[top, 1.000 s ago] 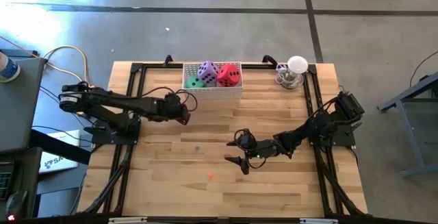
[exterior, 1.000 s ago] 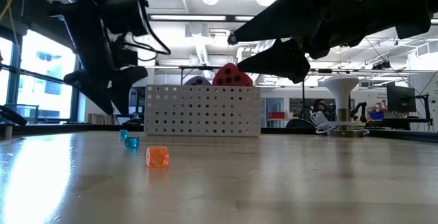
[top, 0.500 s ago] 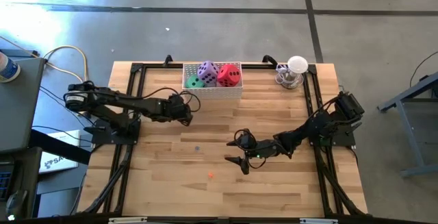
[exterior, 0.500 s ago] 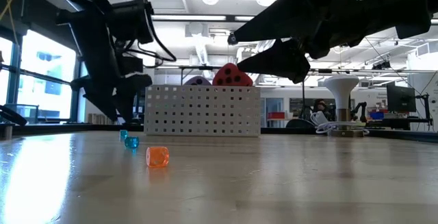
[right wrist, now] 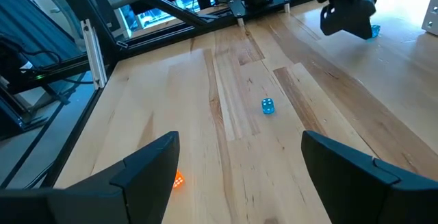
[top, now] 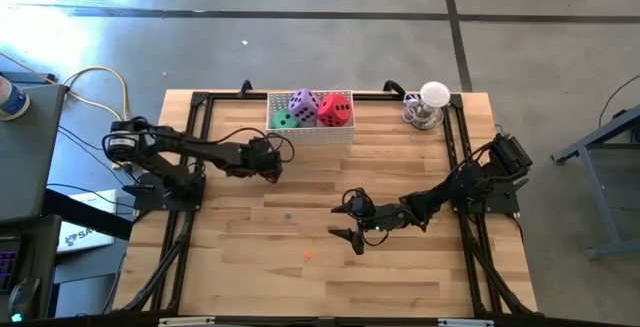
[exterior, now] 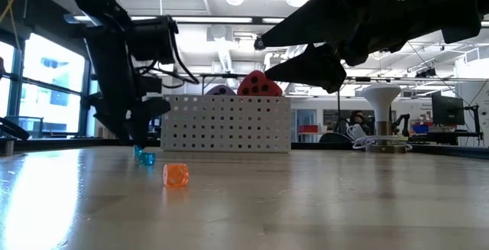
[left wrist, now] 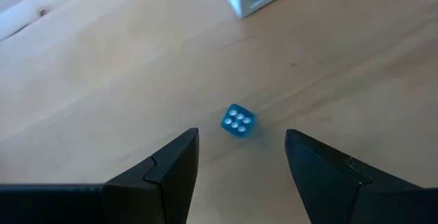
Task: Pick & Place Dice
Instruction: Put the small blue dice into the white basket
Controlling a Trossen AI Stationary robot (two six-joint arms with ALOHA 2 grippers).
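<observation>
Left gripper hovers open above a small blue die near the white basket; right gripper, open, waits farther off.

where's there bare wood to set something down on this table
Widest free patch: the near strip of the table, nearer than the right gripper and the orange die. Another lies between the white basket and the right arm. Crowded: beside the basket's left corner, where the open left gripper hovers over a small blue die.
</observation>
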